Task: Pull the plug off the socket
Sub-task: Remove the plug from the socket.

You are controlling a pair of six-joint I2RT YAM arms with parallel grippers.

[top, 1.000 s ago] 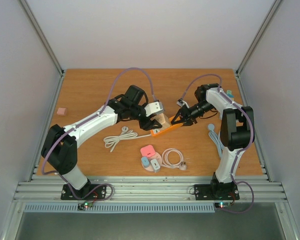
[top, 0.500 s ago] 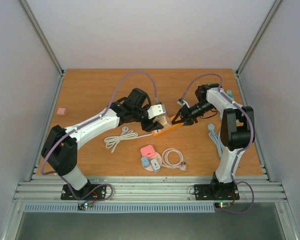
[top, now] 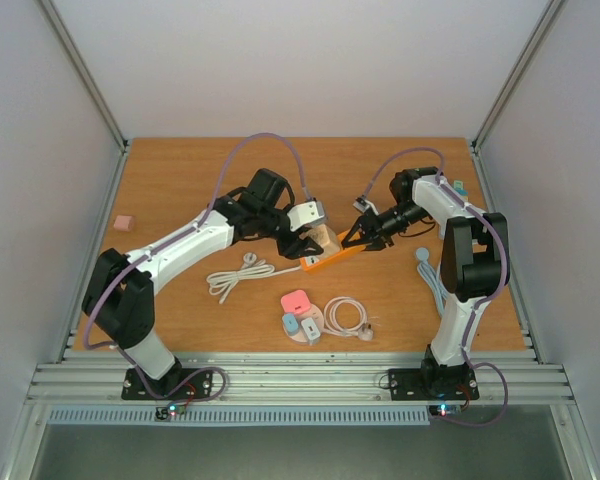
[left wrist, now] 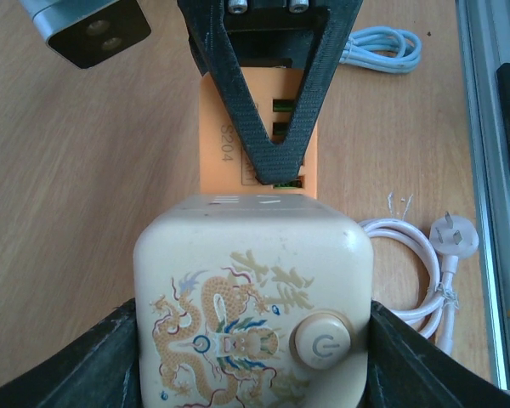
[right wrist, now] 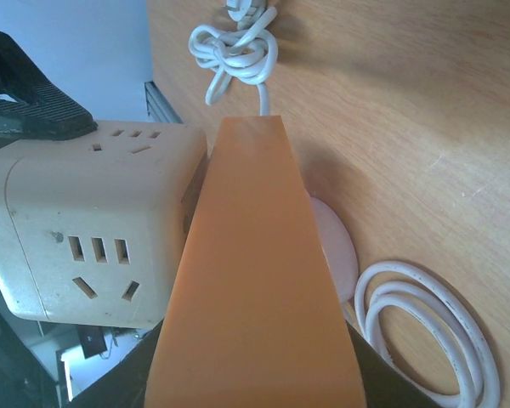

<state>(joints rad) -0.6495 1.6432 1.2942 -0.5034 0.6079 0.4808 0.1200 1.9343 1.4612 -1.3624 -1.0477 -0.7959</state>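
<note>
Your left gripper point(top: 308, 243) has shifted slightly back to the left; half a second ago its wrist sat slightly further right, closer to the right gripper point(top: 352, 238), and now it stands about where it was a second ago. That reads as a rocking stroke, not a release. The cube plug point(left wrist: 253, 297) shows no gap against the socket strip point(left wrist: 217, 144) in either wrist view, so judge the plug as not yet out. Both are held in the air over mid-counter, between the two arms.

The left gripper's fingers press both flanks of the cube plug, clamped on it. The right gripper is closed on the far end of the socket strip, its black fingers meeting in a V over the orange face. You have the bracing you need, so the next pull probably wants to run straight away from the strip's face.

Count what is on or above the counter point(top: 180, 180):
- one cube plug and one socket strip
- two white cable coils point(top: 242, 273), the second just right of a pale disc point(top: 302, 325)
- one pale blue cable point(top: 426, 262) by the right arm
- three small blocks at the disc: one pink, one blue, one grey
- one pink piece point(top: 123, 221) far left
- one teal piece point(top: 460, 187) far right, too small to identify
</note>
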